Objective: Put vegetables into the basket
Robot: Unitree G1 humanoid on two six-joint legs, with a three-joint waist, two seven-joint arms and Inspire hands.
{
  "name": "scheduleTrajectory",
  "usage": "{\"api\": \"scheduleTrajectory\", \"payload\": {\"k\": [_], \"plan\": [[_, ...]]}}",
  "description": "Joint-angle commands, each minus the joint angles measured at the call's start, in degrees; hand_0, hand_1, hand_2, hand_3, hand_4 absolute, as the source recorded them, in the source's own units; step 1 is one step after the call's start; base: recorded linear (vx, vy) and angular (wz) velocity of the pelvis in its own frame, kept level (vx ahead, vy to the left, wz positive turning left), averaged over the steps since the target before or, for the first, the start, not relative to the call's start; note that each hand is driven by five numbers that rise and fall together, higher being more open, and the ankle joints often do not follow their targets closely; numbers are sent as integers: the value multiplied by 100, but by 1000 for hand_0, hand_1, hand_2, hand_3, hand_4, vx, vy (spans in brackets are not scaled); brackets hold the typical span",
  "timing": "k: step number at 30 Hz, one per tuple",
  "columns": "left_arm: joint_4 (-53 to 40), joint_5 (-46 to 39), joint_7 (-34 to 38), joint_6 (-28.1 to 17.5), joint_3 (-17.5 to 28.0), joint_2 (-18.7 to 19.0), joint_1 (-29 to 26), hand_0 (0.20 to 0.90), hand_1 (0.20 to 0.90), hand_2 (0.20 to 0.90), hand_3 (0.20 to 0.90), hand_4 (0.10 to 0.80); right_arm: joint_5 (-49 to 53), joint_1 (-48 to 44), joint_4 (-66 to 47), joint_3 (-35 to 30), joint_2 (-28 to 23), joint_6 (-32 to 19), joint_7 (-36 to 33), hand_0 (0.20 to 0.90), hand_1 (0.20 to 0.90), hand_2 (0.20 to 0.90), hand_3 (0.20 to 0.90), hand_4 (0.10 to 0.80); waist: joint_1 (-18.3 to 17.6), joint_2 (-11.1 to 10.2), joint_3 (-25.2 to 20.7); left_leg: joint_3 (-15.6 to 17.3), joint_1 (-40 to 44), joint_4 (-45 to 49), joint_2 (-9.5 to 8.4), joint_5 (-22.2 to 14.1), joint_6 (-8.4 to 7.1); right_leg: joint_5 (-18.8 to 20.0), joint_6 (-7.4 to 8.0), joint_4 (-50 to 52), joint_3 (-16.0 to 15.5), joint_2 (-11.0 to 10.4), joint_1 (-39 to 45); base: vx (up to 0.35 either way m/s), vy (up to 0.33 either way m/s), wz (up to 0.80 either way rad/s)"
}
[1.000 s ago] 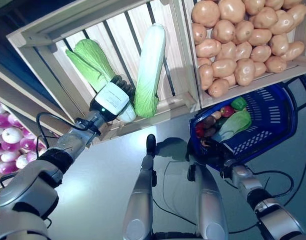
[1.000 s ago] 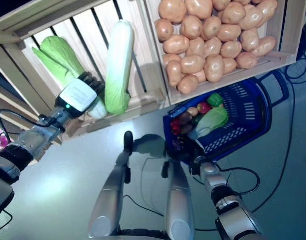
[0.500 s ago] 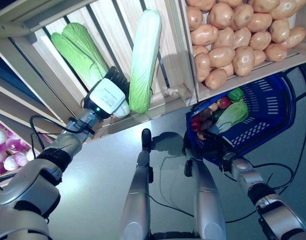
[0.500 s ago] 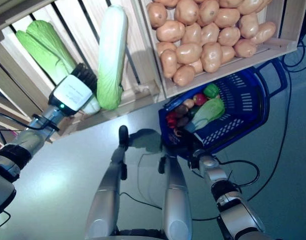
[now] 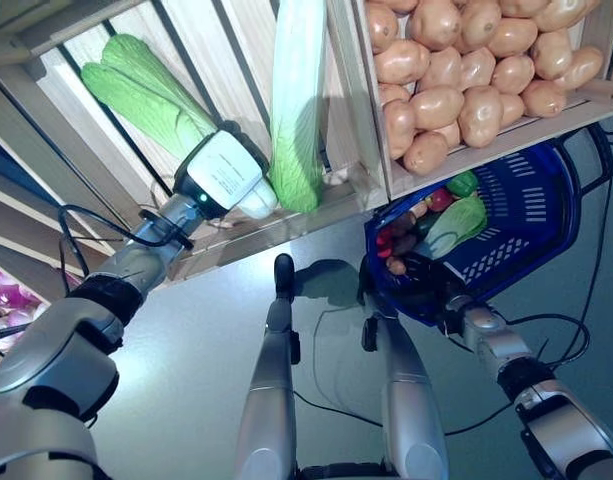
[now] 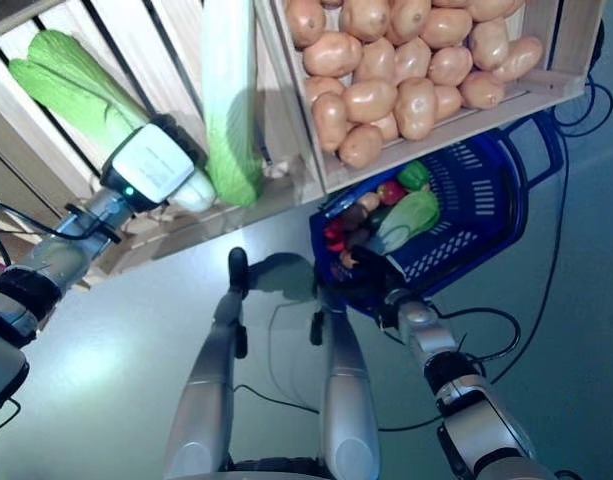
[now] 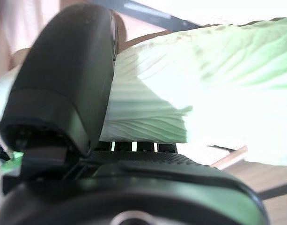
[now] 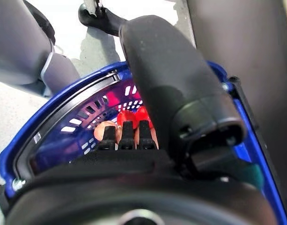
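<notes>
In the crate [image 5: 186,60], the left hand [image 5: 222,178] is curling around a cabbage [image 5: 146,95]; the right hand [image 5: 426,290] is open at the basket [image 5: 531,215] rim.

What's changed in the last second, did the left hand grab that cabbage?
The camera has shifted, but the left hand is closing. The left hand stays at the base of the cabbage in the crate, thumb against it; its fingers are hidden. The right hand is still open at the basket.

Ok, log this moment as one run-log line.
left robot hand: closing on cabbage in crate | right robot hand: open at basket rim | basket: holds vegetables | step: cabbage not yet in basket
</notes>
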Motion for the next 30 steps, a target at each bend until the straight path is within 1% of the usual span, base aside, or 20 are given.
{"api": "scheduleTrajectory", "payload": {"k": [1,3,6,7,10,11,13,15,16,17,18,20,21,22,23,25,26,27,29,30], "plan": [[-148,-1065,358,304,432,64,352,300,300,300,300,400,103,353,-230,25,-329,-72,-152,900,900,900,900,800,44,51,-18,36,150,146,-104,-113,-183,265,164,-551,-49,40,829,36,-27,-9],[-228,-1697,784,380,696,82,439,300,300,300,300,400,141,435,-189,11,-338,-134,-149,900,900,900,900,800,95,68,-19,43,416,81,-105,-140,-174,241,182,-606,-83,-5,1080,32,-38,-5],[-375,-1945,1125,200,1108,101,737,300,300,300,300,400,57,719,-147,-123,-295,-279,-127,900,900,900,900,800,166,96,-186,41,661,-6,-130,-157,-166,239,204,-698,-152,-62,1317,64,-31,-3],[-462,-2099,1370,77,1421,68,1019,300,300,300,300,400,36,903,-194,-214,-274,-334,-167,900,900,900,900,800,205,115,-276,22,831,-61,-151,-177,-162,222,215,-749,-184,-94,1487,90,-24,-3],[-789,-2337,1692,-123,2043,-82,1674,300,300,300,300,400,-49,1308,-317,-385,-202,-502,-214,900,900,900,900,800,260,164,-472,-17,1164,-169,-168,-216,-139,190,223,-853,-230,-136,1816,138,-19,-1],[-991,-2484,1795,-199,2316,-188,2001,300,300,300,300,400,-114,1510,-398,-467,-154,-617,-246,900,900,900,900,800,297,185,-567,-37,1296,-214,-173,-244,-131,171,227,-903,-249,-156,1954,163,-24,0],[-1351,-2767,1933,-404,2752,-365,2558,300,300,300,300,400,-109,1849,-614,-608,-93,-780,-290,900,900,900,900,800,339,224,-693,-71,1537,-323,-173,-276,-124,150,233,-1009,-288,-195,2207,183,-26,1],[-1910,-3064,2016,-585,3211,-628,3162,300,300,300,300,400,-159,2139,-1084,-810,-9,-787,-353,900,900,900,900,800,366,239,-794,-97,1752,-424,-154,-304,-101,144,253,-1093,-318,-222,2419,149,-24,-1],[-2170,-3316,1946,-758,3422,-670,3402,300,300,300,300,400,-169,2265,-1348,-893,-2,-762,-351,900,900,900,900,800,368,239,-832,-116,1839,-478,-153,-314,-97,138,251,-1143,-332,-223,2513,141,-36,1],[-2458,-3531,1777,-964,3711,-795,3686,300,300,300,300,400,-258,2419,-1597,-984,43,-836,-352,900,900,900,900,800,383,236,-880,-143,1939,-529,-147,-320,-96,137,246,-1200,-346,-224,2626,160,-59,7],[-2873,-3901,1558,-1417,4056,-1039,4067,300,300,300,300,400,-379,2619,-1927,-1158,146,-952,-345,900,900,900,900,800,406,233,-959,-190,2058,-588,-145,-330,-87,134,248,-1261,-386,-230,2761,154,-69,12],[-3479,-4424,888,-1941,4480,-1360,4531,300,300,300,300,400,-492,2876,-2436,-1405,288,-963,-262,900,900,900,900,800,425,221,-1057,-238,2257,-717,-125,-328,-77,130,259,-1375,-432,-222,2975,151,-79,19],[-3873,-5029,372,-2423,4706,-1552,4850,300,300,300,300,400,-648,3109,-2741,-1553,337,-1106,-87,900,900,900,900,800,445,217,-1138,-271,2384,-812,-107,-317,-79,128,263,-1460,-466,-215,3121,184,-78,10],[-4111,-5597,-104,-2765,4842,-1695,5083,300,300,300,300,400,-775,3275,-2951,-1640,355,-1232,14,900,900,900,900,800,457,215,-1216,-284,2466,-881,-96,-304,-79,137,271,-1527,-498,-214,3218,184,-69,3],[-4304,-6265,-622,-2979,4946,-1820,5277,300,300,300,300,400,-818,3399,-3150,-1713,350,-1303,110,900,900,900,900,800,472,213,-1280,-293,2553,-951,-87,-294,-80,147,281,-1594,-522,-209,3316,171,-66,13],[-4717,-7631,-1881,-3207,5095,-2103,5657,300,300,300,300,400,-636,3623,-3646,-1897,336,-1437,415,900,900,900,900,800,518,199,-1423,-313,2730,-1085,-61,-262,-87,172,307,-1727,-564,-198,3518,191,-77,21],[-4907,-8620,-2792,-3184,5076,-2241,5827,300,300,300,300,400,-535,3726,-3898,-1963,333,-1619,627,900,900,900,900,800,543,183,-1530,-314,2813,-1125,-44,-263,-88,197,315,-1800,-581,-197,3621,193,-73,16],[-5009,-8942,-3205,-3160,5040,-2302,5912,300,300,300,300,400,-432,3751,-4064,-1976,302,-1639,705,900,900,900,900,800,556,178,-1584,-322,2858,-1137,-36,-266,-86,209,319,-1839,-584,-195,3686,157,-55,16],[-5093,-9163,-3450,-3144,4963,-2314,5944,300,300,300,300,400,-373,3745,-4193,-1972,293,-1647,751,900,900,900,900,800,565,175,-1629,-321,2894,-1141,-36,-273,-80,218,320,-1871,-574,-200,3735,82,-24,15],[-5228,-9639,-3914,-3109,4881,-2329,5968,300,300,300,300,400,-250,3715,-4395,-1956,249,-1717,910,900,900,900,900,800,570,172,-1694,-300,2946,-1128,-39,-298,-68,233,319,-1911,-562,-209,3778,91,-21,7]]}}
